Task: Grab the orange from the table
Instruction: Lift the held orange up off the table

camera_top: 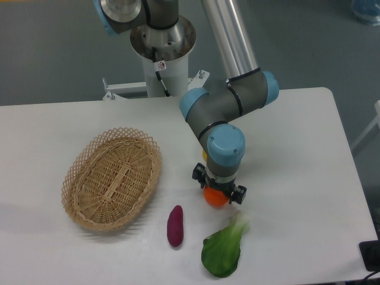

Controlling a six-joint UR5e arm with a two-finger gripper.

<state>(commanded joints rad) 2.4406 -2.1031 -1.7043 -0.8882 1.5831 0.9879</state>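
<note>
The orange (215,198) is a small bright-orange ball seen against the white table (297,148), right of centre. Only its lower part shows, under the wrist. My gripper (217,191) points straight down over it, and the orange sits right at the fingertips. The black fingers show on either side of the orange, but the wrist and black flange hide where they would touch it, so I cannot tell whether they are closed on the orange or whether it still rests on the table.
A sliver of a yellow fruit (205,155) shows behind the wrist. A wicker basket (113,177) stands at the left. A purple sweet potato (175,225) and a leafy green vegetable (223,250) lie near the front edge, just below the gripper.
</note>
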